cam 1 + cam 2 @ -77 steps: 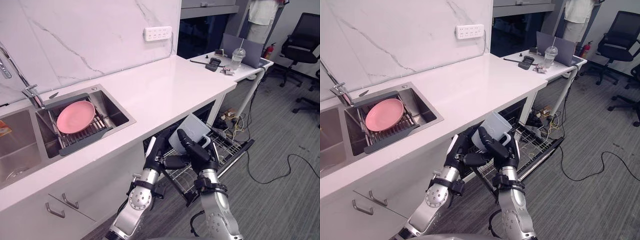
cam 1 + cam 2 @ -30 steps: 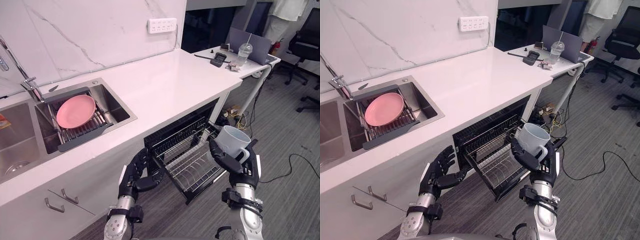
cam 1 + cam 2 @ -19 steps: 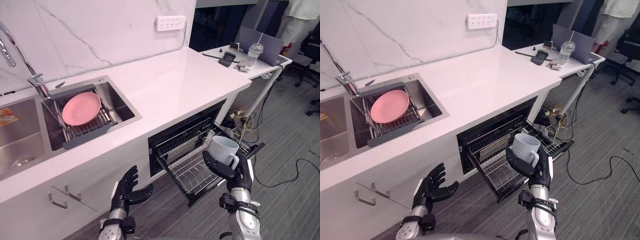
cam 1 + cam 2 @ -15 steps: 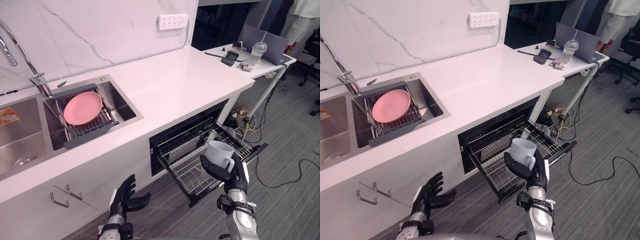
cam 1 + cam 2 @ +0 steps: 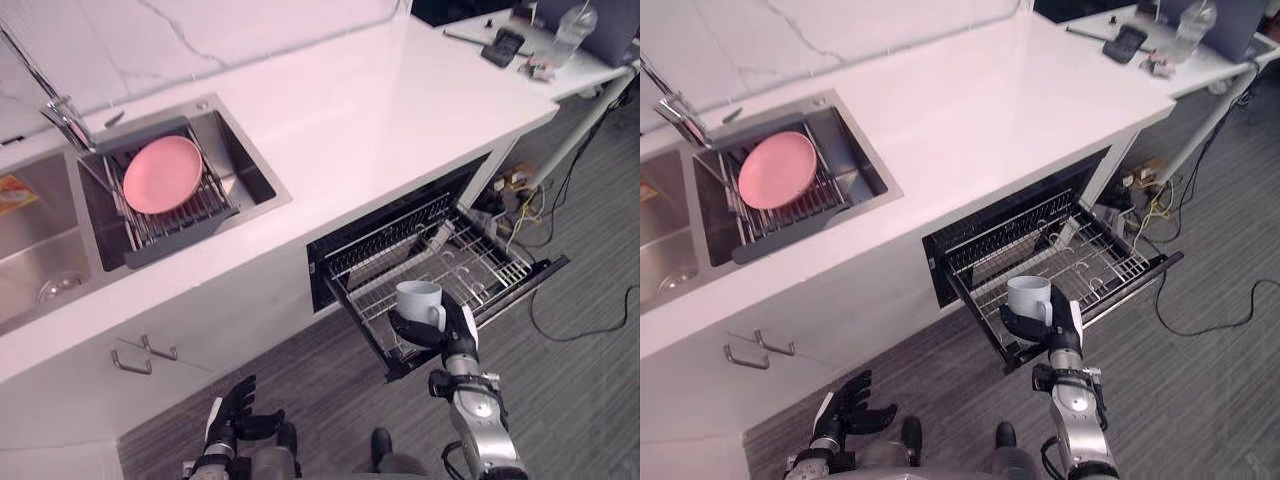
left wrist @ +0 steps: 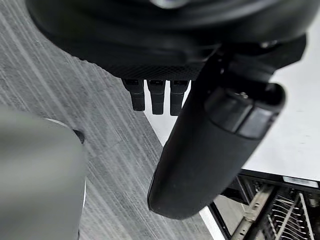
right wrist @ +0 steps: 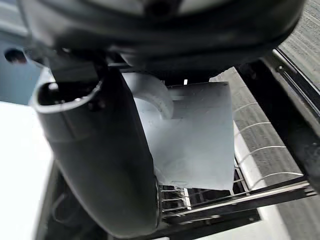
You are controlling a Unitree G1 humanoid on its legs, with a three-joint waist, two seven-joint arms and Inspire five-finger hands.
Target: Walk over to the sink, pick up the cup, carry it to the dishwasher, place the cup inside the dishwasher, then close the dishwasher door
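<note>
Right robot hand (image 5: 452,332) is gripping the cup (image 5: 416,300), fingers and thumb wrapping its body, mouth up, in the lower centre of the frame, just over the front corner of the pulled-out rack (image 5: 455,262). Main risk, as I judge it: the cup is hanging at the very edge of the rack, so letting go here is likely tipping it over the front rail onto the floor (image 5: 580,400). Its handle could also be snagging on the wires going in, and a mouth-up cup on uneven wires could be rocking over. Wrist view is showing the thumb lying across one side only, so a slip under a knock is possible. Left robot hand (image 5: 235,410) is hanging low at the lower left, fingers spread, holding nothing. The door (image 5: 540,272) is sitting open at the outer end of the rack at centre right; the rack must go in for it to shut. Cables (image 5: 590,330) are trailing on the floor at right, a trip risk. A pink plate (image 5: 162,174) is sitting in the sink (image 5: 272,196) at upper left, worktop (image 5: 400,100) above the dishwasher.
</note>
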